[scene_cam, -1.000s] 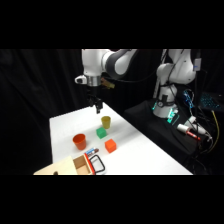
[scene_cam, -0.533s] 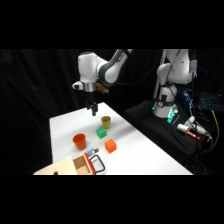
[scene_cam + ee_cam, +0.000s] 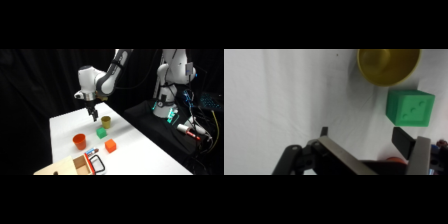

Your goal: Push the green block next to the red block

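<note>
Because the green block (image 3: 101, 133) sat on the tabletop (image 3: 145, 150) between the yellow cup (image 3: 105, 121) and the red block (image 3: 110, 146), the tool (image 3: 93, 117) hovered behind it, open and empty, apparently for a push.

The white arm is reaching in from the upper right, its gripper (image 3: 93, 116) hanging downward with fingers spread apart.
</note>
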Controlling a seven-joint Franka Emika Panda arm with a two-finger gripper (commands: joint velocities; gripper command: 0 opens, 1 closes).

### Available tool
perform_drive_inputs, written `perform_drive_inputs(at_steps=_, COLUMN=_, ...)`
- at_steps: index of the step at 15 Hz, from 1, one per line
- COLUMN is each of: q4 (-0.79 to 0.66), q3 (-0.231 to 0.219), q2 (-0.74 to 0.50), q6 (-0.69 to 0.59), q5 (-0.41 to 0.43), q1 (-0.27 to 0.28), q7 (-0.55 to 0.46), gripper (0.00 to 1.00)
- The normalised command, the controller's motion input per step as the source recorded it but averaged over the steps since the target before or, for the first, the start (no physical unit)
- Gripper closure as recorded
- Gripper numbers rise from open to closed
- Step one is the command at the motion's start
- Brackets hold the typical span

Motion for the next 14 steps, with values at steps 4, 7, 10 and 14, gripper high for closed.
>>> perform_drive_inputs(at_steps=4, q4=0.11, q3=0.108, q2=0.15, q6=0.12, q5=0.148, q1=-0.145, q7=-0.21, gripper=0.00)
perform_drive_inputs(at_steps=7, q4=0.08, q3=0.104, q2=0.13, q6=0.13, q5=0.143, q1=-0.134, q7=-0.20, gripper=0.00)
perform_drive_inputs(at_steps=10, q4=0.02, q3=0.103, q2=0.09, q6=0.14, q5=0.125, q1=-0.108, q7=-0.19, gripper=0.00)
perform_drive_inputs(at_steps=14, q4=-0.06, q3=0.108, q2=0.03, q6=0.18, q5=0.115, q1=-0.081, q7=-0.17, gripper=0.00)
